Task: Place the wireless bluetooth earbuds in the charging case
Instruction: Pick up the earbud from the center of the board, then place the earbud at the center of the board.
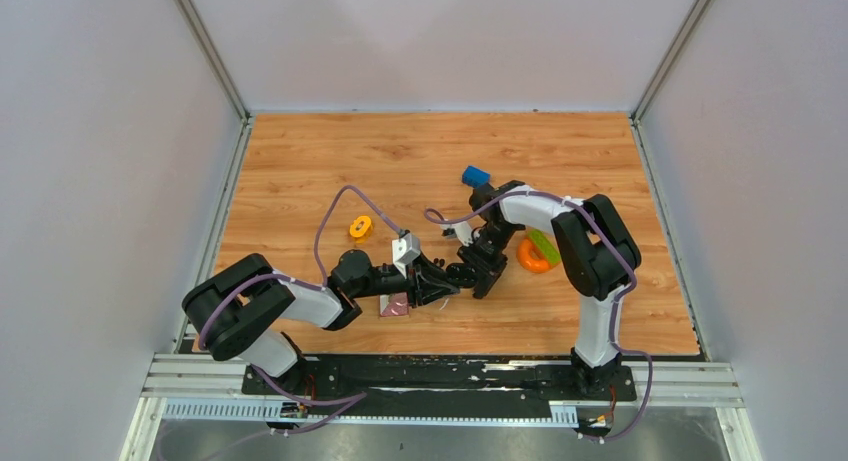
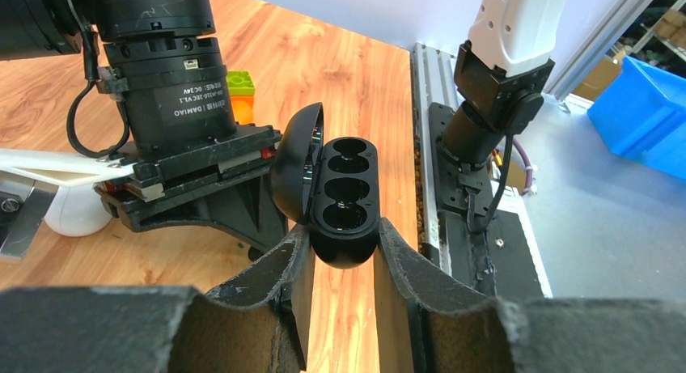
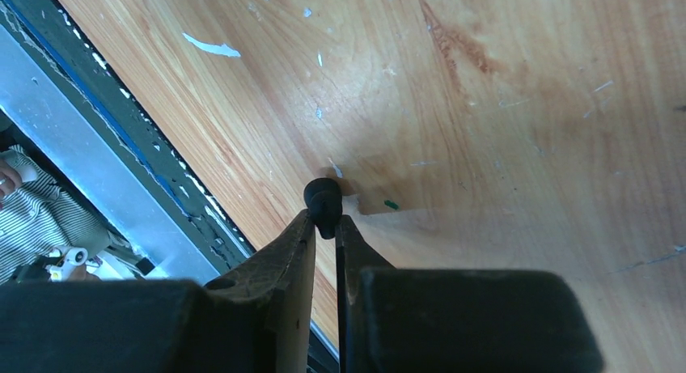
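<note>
At the near middle of the wooden table (image 1: 330,161) both arms meet. The left arm (image 1: 300,301) reaches in low from the near-left corner. The right arm (image 1: 590,241) loops up from the near-right and bends back down toward the centre. Right gripper (image 3: 325,221) points down at the wood, its jaws almost together, pinching one small black earbud (image 3: 323,199) right at the tips. The bud sticks out past them, above bare table. Left gripper (image 2: 344,230) lies nearly level, closed tight on the bottom end of the charging case (image 2: 348,187). The case looks black here, not white, and is held clear of the table at the near centre. Its lid (image 2: 295,158) swings open to one side and its two round wells are exposed, facing the wrist camera. The right gripper's body sits just beside that lid; I cannot tell if they touch. An orange ring (image 1: 535,253) with a green piece on it lies just right of the right gripper. A blue block (image 1: 475,174) sits farther back, near the right arm's wrist. A smaller orange ring (image 1: 360,225) lies left of centre, well apart from the grippers. A small pinkish flat item (image 1: 393,304) lies by the left wrist; it is too small to identify. A white rounded thing (image 2: 77,215) shows low beside the right gripper in the left wrist view, unclear what it is.
</note>
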